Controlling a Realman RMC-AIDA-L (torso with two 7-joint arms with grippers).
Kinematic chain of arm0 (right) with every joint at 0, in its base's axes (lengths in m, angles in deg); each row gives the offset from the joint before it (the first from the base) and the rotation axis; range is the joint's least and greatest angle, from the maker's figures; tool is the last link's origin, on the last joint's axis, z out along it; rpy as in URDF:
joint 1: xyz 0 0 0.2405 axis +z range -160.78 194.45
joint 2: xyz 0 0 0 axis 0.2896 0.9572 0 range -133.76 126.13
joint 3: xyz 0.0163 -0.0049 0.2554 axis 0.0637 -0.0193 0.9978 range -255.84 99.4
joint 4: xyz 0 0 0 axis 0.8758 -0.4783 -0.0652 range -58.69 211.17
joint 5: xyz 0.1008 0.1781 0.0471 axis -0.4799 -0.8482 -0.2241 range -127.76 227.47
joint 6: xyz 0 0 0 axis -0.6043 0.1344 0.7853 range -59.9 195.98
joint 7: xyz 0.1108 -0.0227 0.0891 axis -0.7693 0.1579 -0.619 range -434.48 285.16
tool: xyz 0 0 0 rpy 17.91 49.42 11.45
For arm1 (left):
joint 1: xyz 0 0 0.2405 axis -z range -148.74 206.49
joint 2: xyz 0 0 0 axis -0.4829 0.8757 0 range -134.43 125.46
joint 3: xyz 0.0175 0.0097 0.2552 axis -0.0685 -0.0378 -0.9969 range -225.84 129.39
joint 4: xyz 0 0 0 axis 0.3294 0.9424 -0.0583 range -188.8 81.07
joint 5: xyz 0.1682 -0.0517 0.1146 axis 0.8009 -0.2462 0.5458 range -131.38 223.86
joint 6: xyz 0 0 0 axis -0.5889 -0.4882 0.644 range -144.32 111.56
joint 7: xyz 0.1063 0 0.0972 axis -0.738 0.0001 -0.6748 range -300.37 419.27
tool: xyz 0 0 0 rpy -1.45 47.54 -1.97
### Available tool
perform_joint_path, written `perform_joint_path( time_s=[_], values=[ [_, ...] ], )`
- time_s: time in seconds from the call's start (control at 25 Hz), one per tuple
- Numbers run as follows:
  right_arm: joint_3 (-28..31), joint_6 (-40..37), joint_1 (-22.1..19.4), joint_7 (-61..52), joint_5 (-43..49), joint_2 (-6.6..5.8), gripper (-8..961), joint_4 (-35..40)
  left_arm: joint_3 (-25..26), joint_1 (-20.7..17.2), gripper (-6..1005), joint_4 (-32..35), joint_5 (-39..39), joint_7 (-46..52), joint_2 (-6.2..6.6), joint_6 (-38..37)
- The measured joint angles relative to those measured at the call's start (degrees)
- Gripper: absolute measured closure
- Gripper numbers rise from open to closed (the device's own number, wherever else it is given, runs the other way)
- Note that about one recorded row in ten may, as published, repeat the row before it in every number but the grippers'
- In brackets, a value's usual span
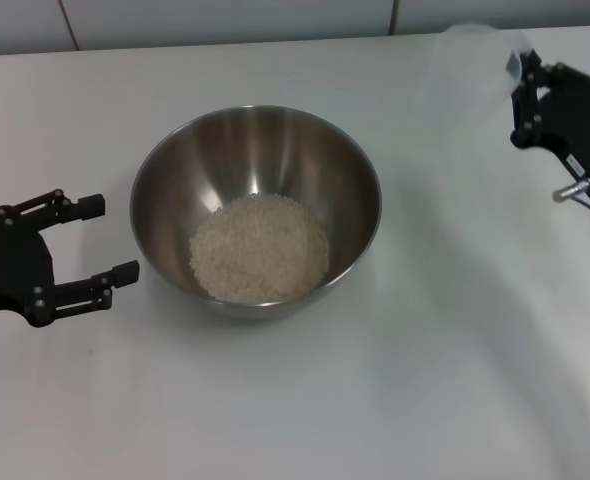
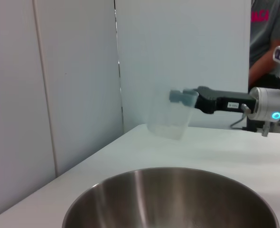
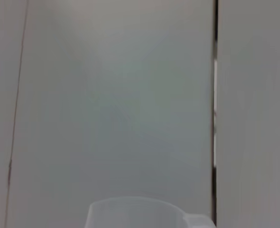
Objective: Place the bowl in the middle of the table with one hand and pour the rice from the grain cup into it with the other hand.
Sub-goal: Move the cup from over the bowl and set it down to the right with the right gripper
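Note:
The steel bowl (image 1: pixel 255 210) sits in the middle of the white table (image 1: pixel 425 380) with a pale heap of rice (image 1: pixel 260 248) in its bottom. My left gripper (image 1: pixel 100 240) is open just left of the bowl, apart from its rim. My right gripper (image 1: pixel 520 75) is shut on the clear grain cup (image 1: pixel 470 65), held roughly upright above the far right of the table. The left wrist view shows the bowl's rim (image 2: pixel 173 178) and the cup (image 2: pixel 171 116) in the right gripper (image 2: pixel 185 97). The cup's rim (image 3: pixel 135 211) shows in the right wrist view. The cup looks empty.
A white panelled wall (image 1: pixel 275 20) runs along the table's far edge. A person in a grey shirt (image 2: pixel 268 38) stands beyond the table in the left wrist view.

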Motion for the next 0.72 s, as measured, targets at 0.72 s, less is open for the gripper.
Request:
perform_joint_path(
  time_s=[0.72],
  values=[
    [-12.09, 5.27, -2.40, -4.38, 0.12, 0.43, 944, 3.88, -0.35, 0.33, 186, -0.19, 0.00, 0.00, -0.17, 0.01]
  ],
)
